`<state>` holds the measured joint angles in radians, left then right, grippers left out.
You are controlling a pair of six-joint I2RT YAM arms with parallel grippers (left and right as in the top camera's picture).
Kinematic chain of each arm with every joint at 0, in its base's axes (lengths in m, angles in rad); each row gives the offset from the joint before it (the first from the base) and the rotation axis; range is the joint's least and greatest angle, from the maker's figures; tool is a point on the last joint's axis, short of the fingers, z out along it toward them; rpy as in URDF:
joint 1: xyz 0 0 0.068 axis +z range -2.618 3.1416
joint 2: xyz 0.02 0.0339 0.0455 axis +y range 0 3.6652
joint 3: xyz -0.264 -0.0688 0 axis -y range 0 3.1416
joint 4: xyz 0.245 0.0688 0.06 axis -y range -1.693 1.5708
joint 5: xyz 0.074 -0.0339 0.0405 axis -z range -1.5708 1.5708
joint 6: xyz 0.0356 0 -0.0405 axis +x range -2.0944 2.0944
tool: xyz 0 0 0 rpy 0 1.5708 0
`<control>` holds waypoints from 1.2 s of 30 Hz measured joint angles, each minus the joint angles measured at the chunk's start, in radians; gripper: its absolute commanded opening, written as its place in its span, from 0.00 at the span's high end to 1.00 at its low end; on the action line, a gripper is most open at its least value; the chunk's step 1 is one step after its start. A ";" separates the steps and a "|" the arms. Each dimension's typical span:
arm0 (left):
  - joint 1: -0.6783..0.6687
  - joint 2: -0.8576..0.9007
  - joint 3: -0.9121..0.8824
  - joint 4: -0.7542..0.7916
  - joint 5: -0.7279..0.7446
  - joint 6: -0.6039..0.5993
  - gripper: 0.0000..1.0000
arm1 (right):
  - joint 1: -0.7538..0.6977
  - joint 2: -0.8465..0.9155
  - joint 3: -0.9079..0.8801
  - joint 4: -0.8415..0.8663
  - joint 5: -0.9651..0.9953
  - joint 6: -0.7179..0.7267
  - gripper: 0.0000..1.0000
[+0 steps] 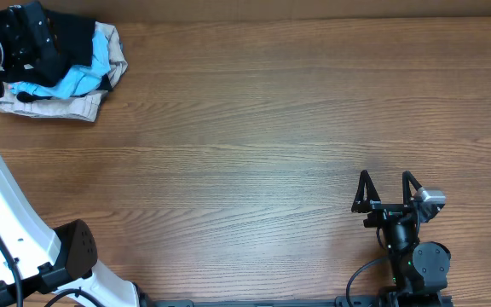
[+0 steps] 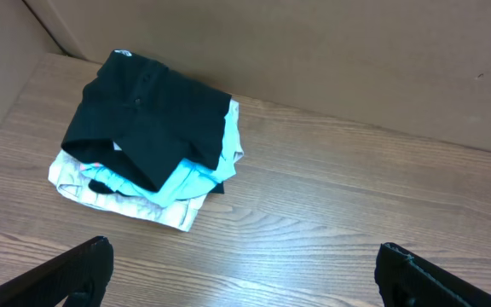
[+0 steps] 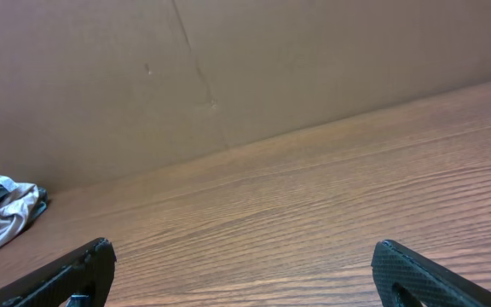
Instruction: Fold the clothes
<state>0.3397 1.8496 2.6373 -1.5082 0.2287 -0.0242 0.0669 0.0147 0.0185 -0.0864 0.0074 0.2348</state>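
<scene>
With the black garment [image 2: 143, 119] topping the pile in the overhead frame's upper left and our left claw [image 2: 244, 250] spread near it, we should pinch only that top layer, sparing the blue shirt [image 2: 190, 175], and drag it across the tabletop [image 1: 271, 128] toward the spread right claw [image 1: 385, 177]

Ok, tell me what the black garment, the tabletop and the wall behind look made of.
Black garment: soft matte cloth, knit or woven I cannot tell; it slumps and creases loosely. Tabletop: wood or wood-look laminate, with streaky brown grain and a slight sheen. Wall: probably cardboard, flat dull brown with a crease line running down it.
</scene>
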 measured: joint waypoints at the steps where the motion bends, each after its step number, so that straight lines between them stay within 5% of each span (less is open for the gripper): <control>1: 0.000 0.000 0.000 0.000 0.000 0.000 0.00 | 0.000 0.000 0.000 0.000 0.000 0.000 0.00; 28: 0.000 0.000 -0.006 0.001 0.000 0.000 0.00 | 0.000 0.000 0.000 0.000 0.000 0.000 0.00; 36: -0.013 -0.117 -0.308 0.001 0.000 0.000 0.00 | 0.000 0.000 0.000 -0.002 0.000 0.000 0.00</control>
<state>0.3271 1.7329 2.3295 -1.5074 0.2283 -0.0242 0.0673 0.0147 0.0185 -0.0879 0.0078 0.2352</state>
